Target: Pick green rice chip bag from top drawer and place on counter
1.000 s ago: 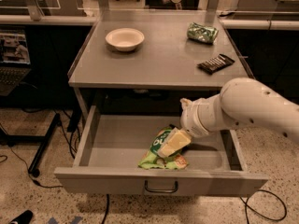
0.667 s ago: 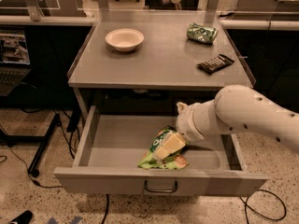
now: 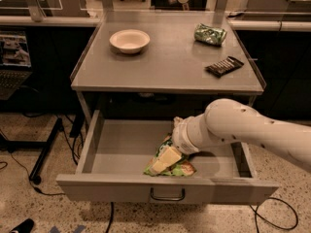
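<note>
The top drawer (image 3: 121, 147) stands pulled open below the counter (image 3: 170, 64); its curved handle (image 3: 167, 196) is at the middle of the front panel. The green rice chip bag (image 3: 182, 169) lies in the drawer near the front, right of centre, partly covered by my gripper (image 3: 163, 162). My gripper reaches down from the right into the drawer and rests on the bag. The white arm (image 3: 243, 127) crosses over the drawer's right side.
On the counter stand a white bowl (image 3: 129, 40) at the back left, a dark green shiny packet (image 3: 210, 34) at the back right and a flat black ridged bar (image 3: 224, 65) near the right rail. Cables and a stand leg (image 3: 43, 154) lie on the floor to the left.
The arm has moved left and lower into the drawer, bringing the gripper further over the bag. The bag has stayed in place.
</note>
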Robot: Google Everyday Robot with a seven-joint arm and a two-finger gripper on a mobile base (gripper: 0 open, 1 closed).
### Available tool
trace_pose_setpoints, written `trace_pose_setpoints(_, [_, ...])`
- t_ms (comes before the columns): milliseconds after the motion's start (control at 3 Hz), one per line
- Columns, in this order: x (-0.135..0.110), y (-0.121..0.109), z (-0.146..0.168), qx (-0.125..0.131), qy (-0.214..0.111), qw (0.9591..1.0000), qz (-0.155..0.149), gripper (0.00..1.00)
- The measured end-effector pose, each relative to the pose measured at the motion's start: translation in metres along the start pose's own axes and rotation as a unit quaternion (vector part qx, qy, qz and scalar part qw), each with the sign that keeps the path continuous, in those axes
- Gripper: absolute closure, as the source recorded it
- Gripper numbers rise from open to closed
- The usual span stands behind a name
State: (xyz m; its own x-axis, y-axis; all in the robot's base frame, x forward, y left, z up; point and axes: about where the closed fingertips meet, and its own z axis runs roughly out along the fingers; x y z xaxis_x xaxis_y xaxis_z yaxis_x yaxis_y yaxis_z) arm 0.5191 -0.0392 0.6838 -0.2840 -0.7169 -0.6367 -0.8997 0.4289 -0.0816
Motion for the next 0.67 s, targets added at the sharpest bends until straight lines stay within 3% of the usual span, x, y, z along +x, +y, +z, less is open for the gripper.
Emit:
trace_pose_setpoints(333, [0.0122,-0.0029,0.0238,-0.006,0.027,0.9996,0.006,0.0])
trace_pose_setpoints(667, [0.0123,-0.0029,0.0237,-0.006,0.027,0.9996,0.006,0.0])
